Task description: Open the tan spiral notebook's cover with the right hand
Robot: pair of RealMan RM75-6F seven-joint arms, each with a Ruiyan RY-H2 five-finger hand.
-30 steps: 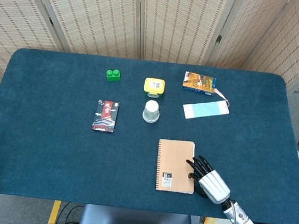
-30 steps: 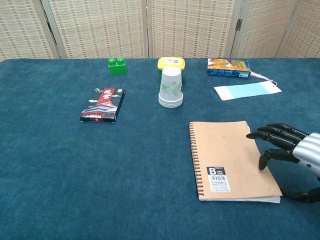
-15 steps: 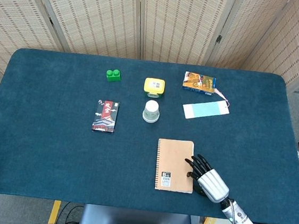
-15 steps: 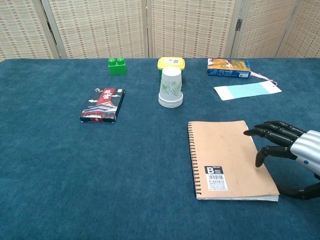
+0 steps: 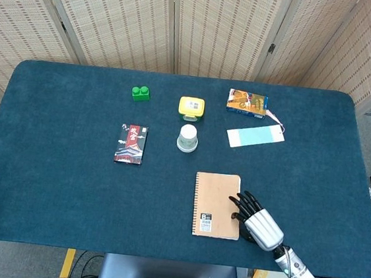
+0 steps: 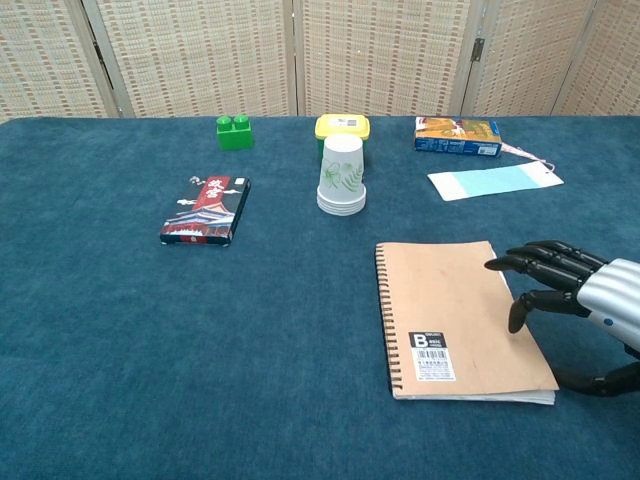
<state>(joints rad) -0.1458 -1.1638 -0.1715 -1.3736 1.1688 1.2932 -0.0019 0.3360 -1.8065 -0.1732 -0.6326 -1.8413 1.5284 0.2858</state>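
The tan spiral notebook (image 5: 216, 205) (image 6: 458, 315) lies flat and closed near the table's front edge, its wire spine on the left and a black B label at its lower left. My right hand (image 5: 256, 221) (image 6: 580, 300) sits at the notebook's right edge. Its dark fingers (image 6: 530, 265) are spread and reach over the cover's right margin, while the thumb curls low beside the page edges. It holds nothing. Of the left hand, only a dark finger shows at the head view's left edge.
Behind the notebook stand stacked paper cups (image 5: 187, 138) (image 6: 342, 176) and a yellow box (image 5: 191, 107). A green block (image 5: 140, 93), a red-and-black booklet (image 5: 130, 144), a colourful carton (image 5: 246, 102) and a pale blue card (image 5: 255, 136) lie further back.
The notebook has slid slightly to the left under the right hand's push, and the hand has shifted left with it. The cover stays closed.
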